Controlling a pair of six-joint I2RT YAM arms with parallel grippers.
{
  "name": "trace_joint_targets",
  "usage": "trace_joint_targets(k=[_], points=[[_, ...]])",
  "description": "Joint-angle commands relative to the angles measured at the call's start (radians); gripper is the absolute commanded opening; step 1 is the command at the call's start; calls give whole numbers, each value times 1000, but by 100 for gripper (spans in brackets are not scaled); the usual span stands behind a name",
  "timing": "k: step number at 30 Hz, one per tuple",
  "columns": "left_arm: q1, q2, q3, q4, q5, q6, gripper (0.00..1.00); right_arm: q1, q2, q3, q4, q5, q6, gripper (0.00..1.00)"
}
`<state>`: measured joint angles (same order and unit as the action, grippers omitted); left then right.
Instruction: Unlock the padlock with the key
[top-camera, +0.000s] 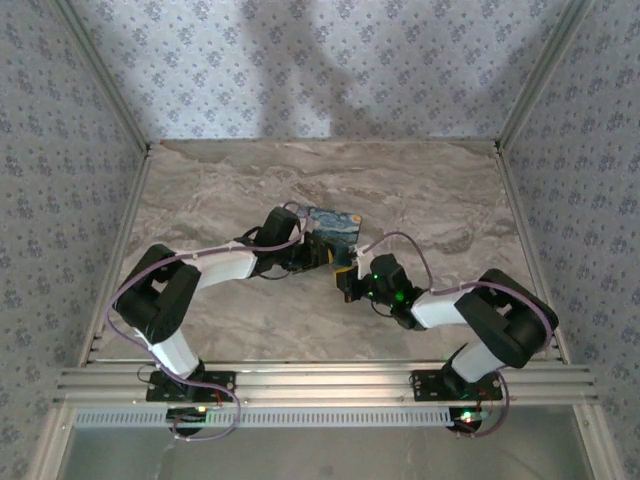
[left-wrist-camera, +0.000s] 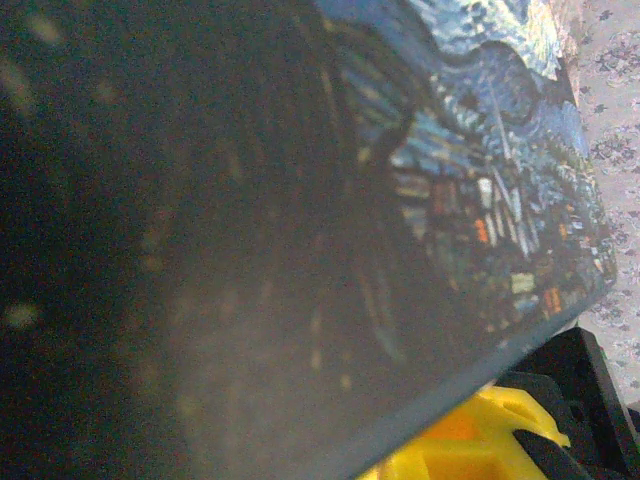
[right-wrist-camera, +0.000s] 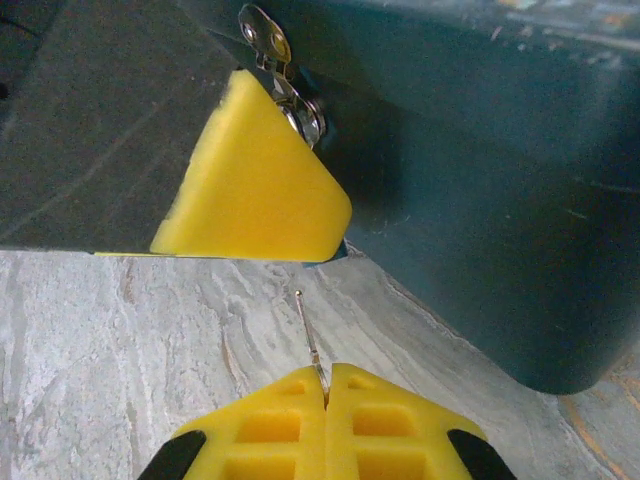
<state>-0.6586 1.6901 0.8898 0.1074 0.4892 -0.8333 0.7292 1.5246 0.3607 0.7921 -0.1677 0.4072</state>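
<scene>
Seen from above, the left gripper (top-camera: 312, 255) sits at centre frame against the near side of the blue painted box (top-camera: 335, 222). One of its yellow fingers (right-wrist-camera: 250, 185) lies flat on the box's dark wall. The other finger is hidden, so whether this gripper grasps the box cannot be told. Just right of that finger, at the top of the right wrist view, the small metal padlock (right-wrist-camera: 290, 90) hangs on the box wall, partly tucked behind the finger. Right of the box in the overhead view, the right gripper (top-camera: 347, 281) has its pads clenched on the thin key (right-wrist-camera: 310, 335). The key's tip points up toward the padlock, apart from it, above the marble table (right-wrist-camera: 100, 340).
</scene>
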Motion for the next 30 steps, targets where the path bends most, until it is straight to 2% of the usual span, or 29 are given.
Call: trace_joint_targets(k=[1, 30], points=[[-8, -47, 9, 28, 10, -13, 13, 0, 21, 25, 27, 22, 13, 0], [-26, -40, 16, 20, 5, -15, 12, -4, 36, 49, 31, 81, 3, 0]])
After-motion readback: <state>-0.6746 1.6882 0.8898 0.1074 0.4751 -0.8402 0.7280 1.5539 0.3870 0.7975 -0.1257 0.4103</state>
